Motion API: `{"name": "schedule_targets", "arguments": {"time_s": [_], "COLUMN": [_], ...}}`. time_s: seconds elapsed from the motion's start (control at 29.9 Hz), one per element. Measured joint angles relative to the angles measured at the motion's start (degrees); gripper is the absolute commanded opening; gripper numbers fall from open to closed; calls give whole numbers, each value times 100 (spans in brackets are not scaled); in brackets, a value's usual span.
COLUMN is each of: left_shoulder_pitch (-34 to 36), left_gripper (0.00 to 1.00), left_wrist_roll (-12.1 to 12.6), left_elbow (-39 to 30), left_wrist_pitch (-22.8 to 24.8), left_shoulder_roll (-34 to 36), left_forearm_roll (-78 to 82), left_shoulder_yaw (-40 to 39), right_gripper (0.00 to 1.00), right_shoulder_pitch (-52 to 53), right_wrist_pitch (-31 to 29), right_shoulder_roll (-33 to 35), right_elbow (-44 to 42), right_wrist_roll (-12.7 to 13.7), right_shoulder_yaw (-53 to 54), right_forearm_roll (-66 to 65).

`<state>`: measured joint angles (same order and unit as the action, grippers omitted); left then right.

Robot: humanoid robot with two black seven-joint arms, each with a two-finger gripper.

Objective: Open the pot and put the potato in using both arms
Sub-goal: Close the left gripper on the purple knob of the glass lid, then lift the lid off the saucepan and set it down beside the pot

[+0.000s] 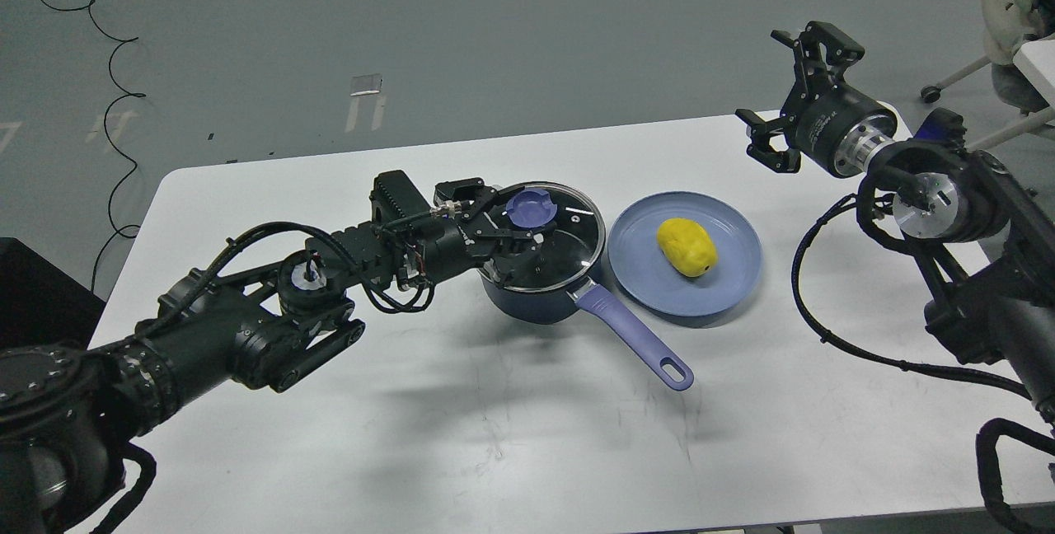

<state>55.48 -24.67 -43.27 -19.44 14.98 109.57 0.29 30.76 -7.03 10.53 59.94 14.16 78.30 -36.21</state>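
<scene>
The dark navy pot (536, 297) stands mid-table with its glass lid (565, 244) on and its lavender handle (636, 339) pointing toward the front right. My left gripper (513, 218) is at the lid's purple knob (529, 207), with fingers (497, 193) spread above and below the knob's left side. I cannot see them pressing on it. The yellow potato (686, 246) lies on a blue plate (651, 291) right of the pot. My right gripper (785, 96) is open and empty, raised over the table's far right corner.
The white table (494, 435) ends close behind the pot and plate. My right arm's cables (832, 344) hang over the table's right side. A chair base (948, 85) and another table edge stand beyond the right corner.
</scene>
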Motion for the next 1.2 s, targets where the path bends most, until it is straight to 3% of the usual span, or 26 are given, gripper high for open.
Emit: {"name": "schedule_targets", "arguments": {"time_s": [0.27, 0.57, 0.77, 0.97, 1.2], "left_shoulder_pitch": [88, 780, 857, 470, -391], "left_gripper": [57, 57, 57, 57, 57], "left_wrist_roll": [-51, -110, -254, -328, -334], "left_elbow": [-233, -787, -770, -756, -627], "left_wrist_pitch": [14, 199, 193, 103, -536], "left_shoulder_roll": [167, 635, 1271, 2033, 2560], "left_forearm_roll": [-142, -736, -804, -807, -797], "left_shoulder_yaw": [-14, -22, -16, -7, -3], "right_gripper": [100, 100, 100, 100, 100], "right_shoulder_pitch": [0, 0, 0, 0, 0], "right_wrist_pitch": [0, 0, 1, -3, -11], "right_shoulder_roll": [8, 35, 34, 34, 33], "right_elbow": [-9, -18, -9, -8, -7], "right_wrist_roll": [-1, -2, -2, -2, -2], "right_shoulder_yaw": [-5, -75, -78, -93, -114], "right_forearm_roll": [0, 0, 0, 0, 1]}}
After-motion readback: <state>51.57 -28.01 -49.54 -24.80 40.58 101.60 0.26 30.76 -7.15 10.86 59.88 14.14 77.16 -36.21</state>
